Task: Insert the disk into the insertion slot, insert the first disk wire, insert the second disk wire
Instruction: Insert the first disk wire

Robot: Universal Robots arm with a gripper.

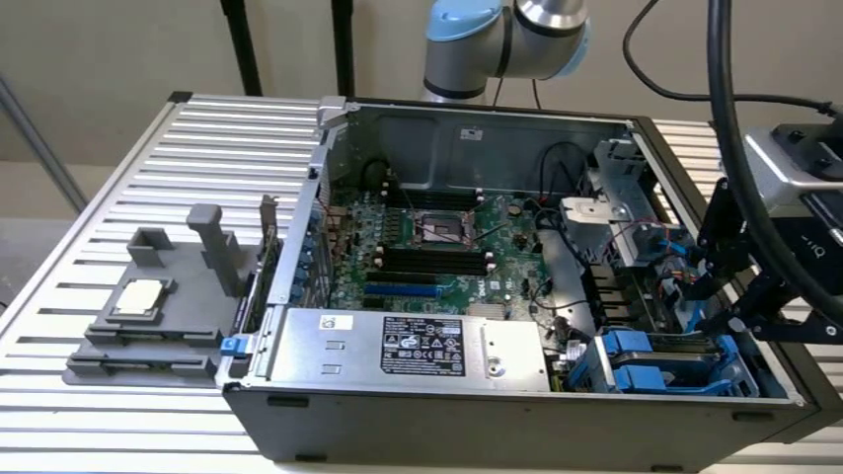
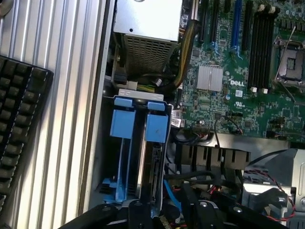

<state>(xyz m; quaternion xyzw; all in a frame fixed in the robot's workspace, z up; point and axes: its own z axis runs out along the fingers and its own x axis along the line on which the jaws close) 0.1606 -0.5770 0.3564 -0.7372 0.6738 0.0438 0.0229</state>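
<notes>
1. Silver-grey rectangular hard drive in a bright blue plastic carrier frame, the disk: stands on edge inside the insertion slot, its blue end tab level with the neighbouring blue tab.
2. Bluish-grey ribbed plastic drive cage, the insertion slot: sits in the near corner of the case on the exterior view's right, beside the power supply.
3. Black gripper: hangs over the case's edge on the exterior view's right, just beyond the slot's cable end. It holds nothing that can be made out, and it is partly open.
4. Thin blue flat cable: runs by the disk's end close to the gripper. Whether it is plugged in cannot be told.
5. Open dark grey metal computer case: lies on its side with the green motherboard exposed.
6. Silver power supply box with a black label: lies along the near wall, left of the slot.
7. Ribbed aluminium worktop: carries the case and a grey plastic fixture at the exterior view's left.
8. Progress, as judged: the disk looks seated, so the first step seems done. Both disk wires appear left to insert or confirm.
</notes>
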